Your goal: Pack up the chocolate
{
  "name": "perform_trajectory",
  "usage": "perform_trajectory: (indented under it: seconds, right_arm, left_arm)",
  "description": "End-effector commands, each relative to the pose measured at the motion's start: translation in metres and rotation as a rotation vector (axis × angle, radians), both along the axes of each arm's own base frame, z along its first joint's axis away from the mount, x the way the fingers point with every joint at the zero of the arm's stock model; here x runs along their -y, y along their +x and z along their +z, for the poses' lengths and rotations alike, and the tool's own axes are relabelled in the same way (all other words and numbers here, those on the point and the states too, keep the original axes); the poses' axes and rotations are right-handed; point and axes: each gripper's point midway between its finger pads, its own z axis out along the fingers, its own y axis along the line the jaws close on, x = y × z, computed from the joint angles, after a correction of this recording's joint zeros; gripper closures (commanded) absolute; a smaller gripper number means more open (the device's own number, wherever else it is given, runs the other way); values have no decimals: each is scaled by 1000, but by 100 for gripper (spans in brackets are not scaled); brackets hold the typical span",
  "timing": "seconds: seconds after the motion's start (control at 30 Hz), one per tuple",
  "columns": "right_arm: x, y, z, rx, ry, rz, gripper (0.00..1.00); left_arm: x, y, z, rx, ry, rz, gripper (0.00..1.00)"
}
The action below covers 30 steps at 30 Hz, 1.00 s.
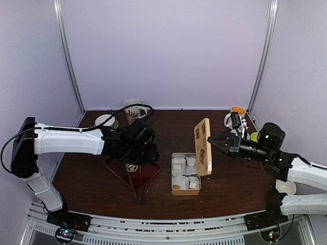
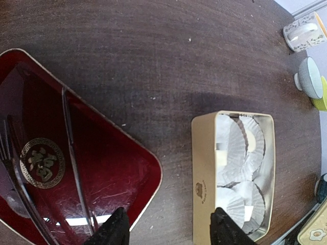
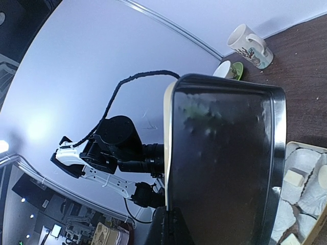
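Observation:
The tan tin (image 1: 185, 192) stands open on the brown table, filled with white paper liners (image 2: 240, 153). Cream chocolate pieces (image 1: 193, 185) lie among the liners and also show in the right wrist view (image 3: 293, 177). The tin's lid (image 1: 203, 146) is held upright in the air above the tin's right side, and my right gripper (image 3: 176, 224) is shut on the lid's rim (image 3: 225, 163). My left gripper (image 2: 169, 232) hangs open and empty over the gap between the red tray (image 2: 107, 168) and the tin (image 2: 204, 178). In the top view this gripper (image 1: 147, 154) is above the tray's right corner.
A metal fork (image 2: 13, 168) and a thin rod (image 2: 71, 153) lie in the red tray. A white mug (image 1: 135, 109) and a green-rimmed bowl (image 1: 105, 121) stand at the back left. A cup (image 1: 236, 115) stands at the back right, a white bowl (image 1: 286, 187) near the right arm.

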Motion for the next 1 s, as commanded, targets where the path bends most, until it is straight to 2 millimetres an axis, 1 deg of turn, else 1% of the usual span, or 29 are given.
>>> perform_trajectory:
  seconds: [0.0, 0.1, 0.17, 0.2, 0.3, 0.43, 0.6, 0.77, 0.83, 0.97]
  right_arm:
    - [-13, 3, 21, 19, 121, -13, 100]
    - [-27, 1, 20, 10, 116, 0, 100]
    - [-30, 3, 15, -6, 121, -9, 100]
    - [-30, 4, 12, -15, 128, -17, 100]
    - [-29, 9, -2, -50, 138, -47, 100]
    - [-28, 12, -20, -81, 141, -64, 100]
    - [-23, 17, -43, -97, 123, -105, 100]
    - [-16, 21, -71, -128, 88, -140, 100]
    - [-11, 23, -79, -141, 95, -150, 100]
    - [1, 27, -88, -159, 101, -159, 100]
  left_arm:
    - [-2, 5, 22, 109, -65, -44, 43]
    - [5, 2, 27, 141, -117, -125, 42]
    - [10, -2, 28, 143, -145, -167, 40]
    - [13, -3, 29, 147, -163, -190, 38]
    - [19, -9, 30, 165, -219, -236, 30]
    - [22, -13, 30, 174, -247, -260, 26]
    - [32, -17, 26, 155, -260, -316, 25]
    - [44, -22, 21, 137, -286, -371, 25]
    - [49, -23, 20, 131, -287, -392, 26]
    - [53, -22, 19, 130, -274, -418, 25]
